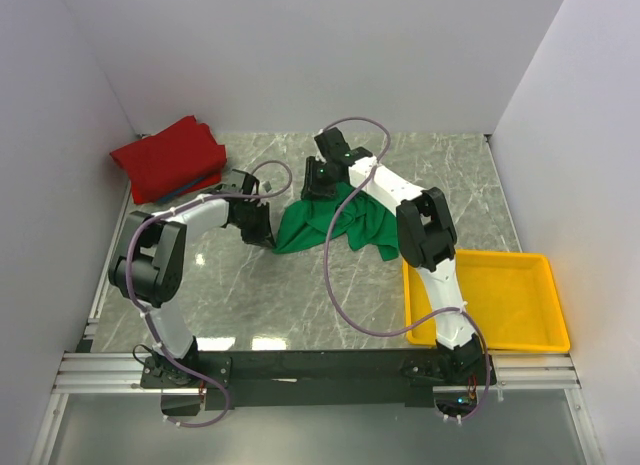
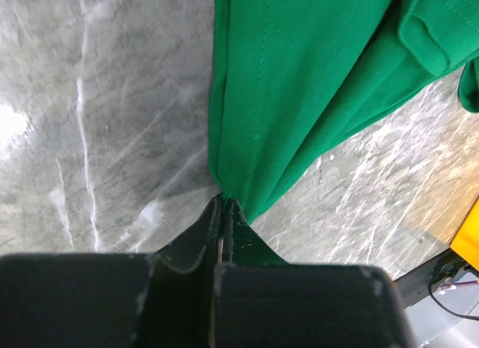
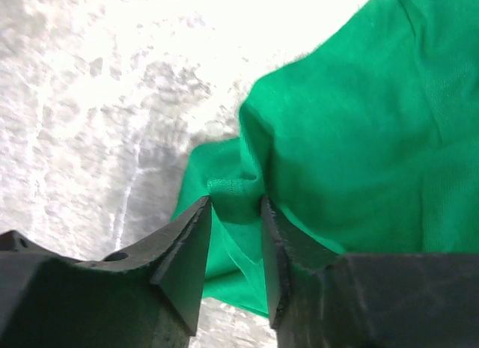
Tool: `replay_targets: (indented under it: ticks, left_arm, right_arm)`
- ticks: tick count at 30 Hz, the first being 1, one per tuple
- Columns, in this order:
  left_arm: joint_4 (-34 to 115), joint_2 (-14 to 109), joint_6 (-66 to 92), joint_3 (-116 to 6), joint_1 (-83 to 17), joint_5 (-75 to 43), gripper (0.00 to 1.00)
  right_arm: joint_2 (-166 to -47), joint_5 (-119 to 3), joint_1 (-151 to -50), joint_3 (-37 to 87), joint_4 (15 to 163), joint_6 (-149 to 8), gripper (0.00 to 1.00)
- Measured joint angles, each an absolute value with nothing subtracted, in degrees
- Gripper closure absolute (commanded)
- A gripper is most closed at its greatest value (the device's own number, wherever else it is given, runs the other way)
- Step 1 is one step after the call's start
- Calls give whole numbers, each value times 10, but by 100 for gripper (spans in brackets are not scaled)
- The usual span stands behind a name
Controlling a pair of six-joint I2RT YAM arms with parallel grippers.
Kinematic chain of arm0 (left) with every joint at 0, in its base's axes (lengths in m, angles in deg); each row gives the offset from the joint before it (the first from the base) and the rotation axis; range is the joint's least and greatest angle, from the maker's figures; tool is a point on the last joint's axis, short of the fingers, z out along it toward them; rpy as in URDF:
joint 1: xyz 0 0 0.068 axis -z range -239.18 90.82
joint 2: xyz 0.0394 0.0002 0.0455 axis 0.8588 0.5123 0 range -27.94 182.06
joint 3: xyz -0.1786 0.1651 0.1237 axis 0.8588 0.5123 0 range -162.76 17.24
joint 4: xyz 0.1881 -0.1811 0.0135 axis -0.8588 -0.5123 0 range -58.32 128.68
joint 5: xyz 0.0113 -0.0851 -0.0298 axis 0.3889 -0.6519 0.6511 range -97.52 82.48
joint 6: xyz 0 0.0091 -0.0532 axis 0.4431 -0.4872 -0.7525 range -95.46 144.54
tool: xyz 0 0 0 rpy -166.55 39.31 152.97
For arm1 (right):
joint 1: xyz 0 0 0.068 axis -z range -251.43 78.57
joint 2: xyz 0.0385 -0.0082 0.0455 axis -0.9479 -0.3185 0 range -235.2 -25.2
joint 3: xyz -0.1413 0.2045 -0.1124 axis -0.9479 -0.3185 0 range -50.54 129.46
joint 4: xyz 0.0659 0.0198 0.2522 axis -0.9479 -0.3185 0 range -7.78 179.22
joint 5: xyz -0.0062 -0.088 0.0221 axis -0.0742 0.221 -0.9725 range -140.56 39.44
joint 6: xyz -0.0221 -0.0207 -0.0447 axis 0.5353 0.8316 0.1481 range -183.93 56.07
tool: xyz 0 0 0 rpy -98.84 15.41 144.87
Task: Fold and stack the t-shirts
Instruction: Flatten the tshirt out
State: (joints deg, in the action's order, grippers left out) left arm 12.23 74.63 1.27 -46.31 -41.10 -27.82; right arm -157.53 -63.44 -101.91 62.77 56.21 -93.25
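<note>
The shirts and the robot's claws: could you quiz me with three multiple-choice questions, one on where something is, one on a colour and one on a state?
1. Where does the red t-shirt lie on the table?
A. at the near right edge
B. in the far left corner
C. in the middle

2. What colour is the tray?
A. yellow
B. blue
C. white

3. How is the left gripper?
A. wide open
B. shut on nothing
C. shut on the green t-shirt

Answers:
1 B: the top view shows it against the far left walls.
2 A: the top view shows it plainly yellow.
3 C: in the left wrist view its fingers press together on a corner of green cloth.
</note>
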Motion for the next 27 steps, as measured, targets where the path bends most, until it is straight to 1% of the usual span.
replay_targets:
  ticks: [1,2,7,8,10,13,14,21,27]
  left_arm:
    - [121,748,14,-466,-411,-278,100]
    - [119,750,16,-469,-411,-278,100]
    - [109,755,18,-476,-413,-278,100]
    - [109,757,19,-479,-414,-278,100]
    - [108,762,20,-482,-416,-278,100]
    - [108,768,19,-484,-422,-278,100]
    - [108,769,18,-484,-425,-278,100]
    - [117,772,-6,-490,-463,-295,100]
    - [117,780,-43,-539,-514,-297,100]
  right_arm:
    - [-1576,-635,-1019,630,564,-934,66]
    - [-1577,-634,-1019,630,566,-935,72]
    - [-1582,-637,-1019,635,564,-937,79]
    - [-1586,-639,-1019,640,565,-937,85]
    - [-1591,-641,-1019,642,566,-936,91]
    - [-1596,-643,-1019,642,564,-935,96]
    - [-1596,-645,-1018,642,563,-935,100]
    - [-1578,-652,-998,615,566,-944,100]
    - [-1500,-646,-935,601,541,-958,100]
